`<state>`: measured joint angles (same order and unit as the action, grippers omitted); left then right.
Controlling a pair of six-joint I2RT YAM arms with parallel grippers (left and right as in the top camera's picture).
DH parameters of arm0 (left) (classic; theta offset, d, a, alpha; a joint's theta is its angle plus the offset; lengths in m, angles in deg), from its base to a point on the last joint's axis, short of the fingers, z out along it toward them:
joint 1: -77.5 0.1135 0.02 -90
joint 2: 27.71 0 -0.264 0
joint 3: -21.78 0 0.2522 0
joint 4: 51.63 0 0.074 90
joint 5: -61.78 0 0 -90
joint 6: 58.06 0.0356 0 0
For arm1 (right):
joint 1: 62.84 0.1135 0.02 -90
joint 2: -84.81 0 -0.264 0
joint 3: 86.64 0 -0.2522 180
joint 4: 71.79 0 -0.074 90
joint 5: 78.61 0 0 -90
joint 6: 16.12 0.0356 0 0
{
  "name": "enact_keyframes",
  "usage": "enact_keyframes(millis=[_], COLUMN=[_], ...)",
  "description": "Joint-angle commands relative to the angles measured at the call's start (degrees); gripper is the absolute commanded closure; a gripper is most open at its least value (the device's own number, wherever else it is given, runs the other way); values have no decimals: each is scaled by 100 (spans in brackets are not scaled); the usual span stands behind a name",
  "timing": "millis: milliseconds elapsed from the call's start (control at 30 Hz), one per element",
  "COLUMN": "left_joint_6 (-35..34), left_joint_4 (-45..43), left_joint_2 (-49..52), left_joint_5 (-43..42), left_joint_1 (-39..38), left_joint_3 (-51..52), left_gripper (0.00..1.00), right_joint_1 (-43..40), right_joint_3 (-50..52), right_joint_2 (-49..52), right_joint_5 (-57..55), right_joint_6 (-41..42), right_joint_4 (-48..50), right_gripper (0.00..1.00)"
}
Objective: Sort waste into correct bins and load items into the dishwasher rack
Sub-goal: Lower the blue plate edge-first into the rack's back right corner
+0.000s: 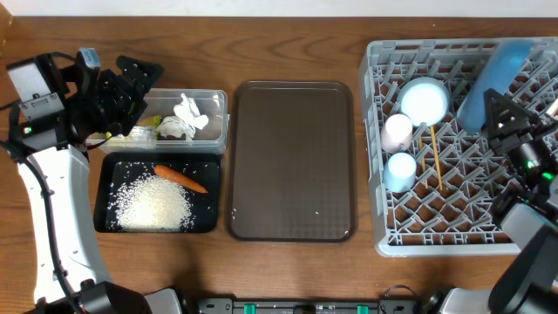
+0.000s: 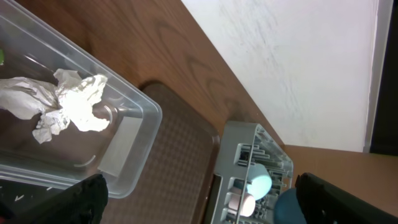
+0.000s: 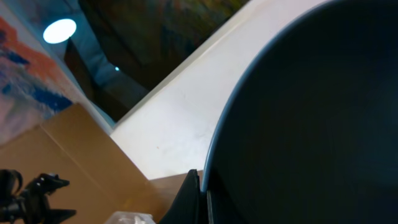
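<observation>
The grey dishwasher rack (image 1: 453, 237) at the right holds the light blue bowl (image 1: 425, 99), pink cup (image 1: 397, 133), light blue cup (image 1: 401, 171) and chopsticks (image 1: 432, 153). My right gripper (image 1: 500, 111) is shut on the rim of the dark blue plate (image 1: 493, 80), which stands tilted over the rack's far side and fills the right wrist view (image 3: 311, 124). The clear container (image 1: 221, 122) holds the white tissue (image 1: 187, 117) and yellow-green wrapper (image 1: 144, 133). The black tray (image 1: 113, 171) holds rice (image 1: 153, 206) and the carrot (image 1: 180, 179). My left gripper (image 1: 131, 80) is open and empty above the container's left end.
The dark brown serving tray (image 1: 292, 157) lies between the bins and the rack. The left wrist view shows the tissue (image 2: 68, 102), the container (image 2: 124, 144), the brown tray (image 2: 174, 163) and the rack's corner (image 2: 239, 149).
</observation>
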<state>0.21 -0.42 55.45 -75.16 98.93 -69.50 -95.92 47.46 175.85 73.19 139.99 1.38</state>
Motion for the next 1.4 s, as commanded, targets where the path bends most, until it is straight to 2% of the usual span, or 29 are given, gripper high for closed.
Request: enact_keyframes(millis=[0, 333, 933, 967, 1133, 1300, 1367], left_joint_6=[-28, -28, -28, -28, -28, -28, -28], left_joint_4=[4, 4, 4, 4, 4, 4, 4], left_joint_2=[0, 0, 0, 0, 0, 0, 0], left_joint_5=[9, 9, 9, 9, 9, 9, 9], left_joint_1=[20, 20, 20, 20, 20, 20, 20], left_joint_3=[15, 15, 15, 15, 15, 15, 15], left_gripper=[2, 2, 2, 2, 2, 2, 2], right_joint_1=[11, -74, -1338, -1368, -1604, -1915, -2024], right_joint_3=[-46, -48, -48, -46, -46, -46, -46], right_joint_2=[533, 916, 916, 916, 916, 916, 916], right_joint_5=[-164, -68, 1287, 1338, 1552, 1582, 1580], right_joint_6=[586, 352, 560, 647, 654, 704, 826], right_joint_4=[332, 334, -68, -157, -811, -1034, -1034], right_gripper=[99, 99, 98, 96, 75, 67, 58])
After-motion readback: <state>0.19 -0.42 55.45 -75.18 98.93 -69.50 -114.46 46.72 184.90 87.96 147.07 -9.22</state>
